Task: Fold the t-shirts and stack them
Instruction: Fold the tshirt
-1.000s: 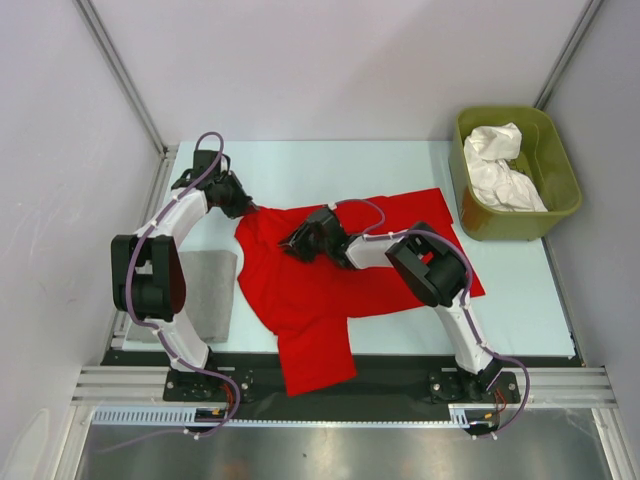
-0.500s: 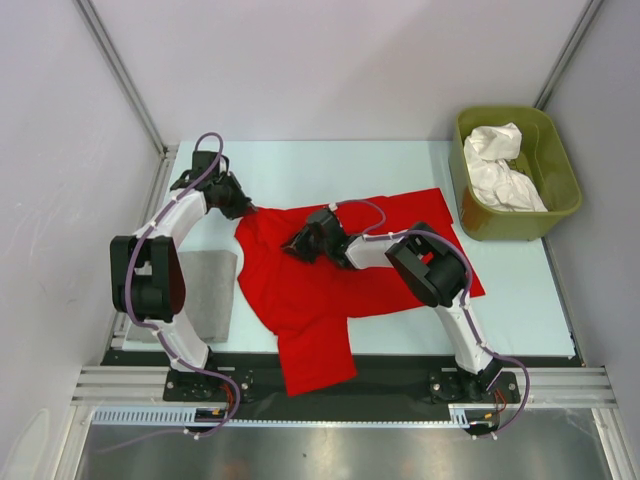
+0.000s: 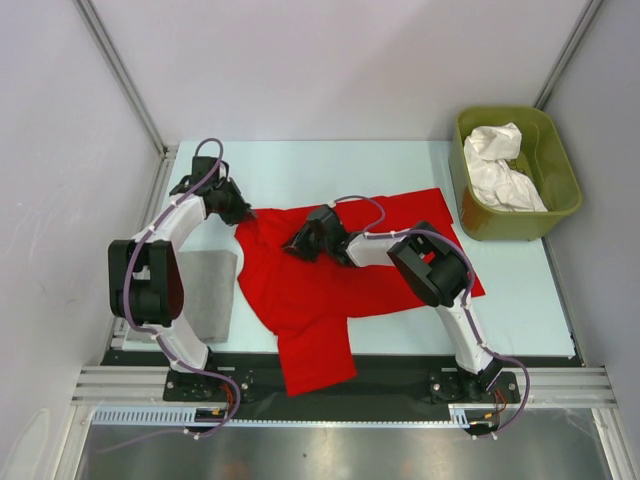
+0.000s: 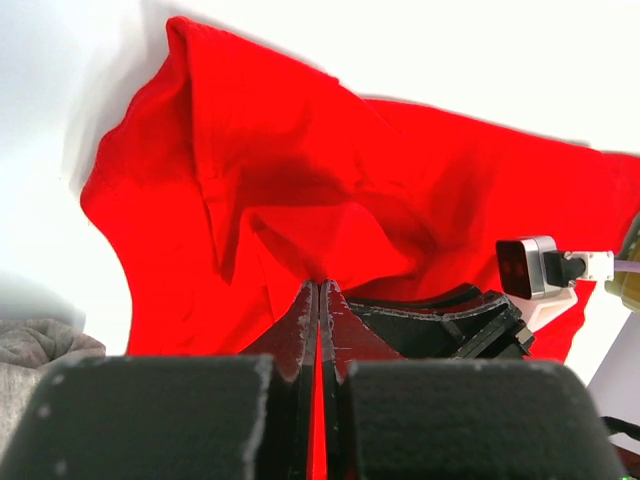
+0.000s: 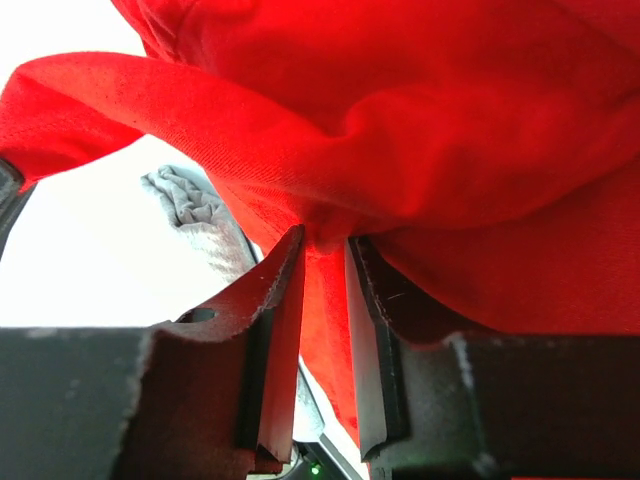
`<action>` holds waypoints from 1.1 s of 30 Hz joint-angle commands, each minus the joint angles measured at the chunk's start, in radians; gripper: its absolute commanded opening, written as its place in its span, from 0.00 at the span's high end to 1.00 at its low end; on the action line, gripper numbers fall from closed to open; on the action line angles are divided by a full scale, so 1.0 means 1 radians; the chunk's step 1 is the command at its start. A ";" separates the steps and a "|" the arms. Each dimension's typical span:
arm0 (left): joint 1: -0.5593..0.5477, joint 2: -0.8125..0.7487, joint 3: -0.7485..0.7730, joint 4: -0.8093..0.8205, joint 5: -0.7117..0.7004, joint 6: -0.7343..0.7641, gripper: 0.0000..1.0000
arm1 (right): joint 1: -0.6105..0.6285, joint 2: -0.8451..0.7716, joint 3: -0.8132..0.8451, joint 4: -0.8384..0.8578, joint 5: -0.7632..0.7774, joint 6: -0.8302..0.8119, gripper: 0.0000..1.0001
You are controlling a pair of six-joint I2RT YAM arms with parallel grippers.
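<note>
The red t-shirt lies spread and rumpled across the middle of the table, its lower part hanging over the near edge. My left gripper is shut on the shirt's far left edge; in the left wrist view its fingers pinch a thin layer of red cloth. My right gripper is still part open around a bunched fold near the collar, and the red cloth runs down between its fingers. White t-shirts lie crumpled in the tub.
The olive-green tub stands at the far right. A grey pad lies at the left beside the left arm, just clear of the shirt's edge, and the same grey pad shows in the right wrist view. Bare table shows along the far side.
The right gripper's fingers have narrowed onto the fold of red cloth. The left gripper, still shut, has shifted a little toward the near side.
</note>
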 commanded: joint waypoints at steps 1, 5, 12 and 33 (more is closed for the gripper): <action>0.010 -0.064 -0.005 0.019 0.008 0.021 1.00 | -0.005 -0.059 0.033 -0.025 0.001 -0.034 0.72; 0.012 -0.064 -0.006 0.021 0.012 0.023 1.00 | -0.008 -0.070 0.039 -0.028 0.005 -0.045 0.73; 0.012 -0.067 -0.015 0.021 0.014 0.019 1.00 | -0.016 -0.048 0.047 0.003 -0.009 -0.045 0.82; 0.009 -0.306 -0.282 -0.002 0.071 -0.002 1.00 | -0.155 -0.093 0.037 -0.184 -0.622 -0.186 1.00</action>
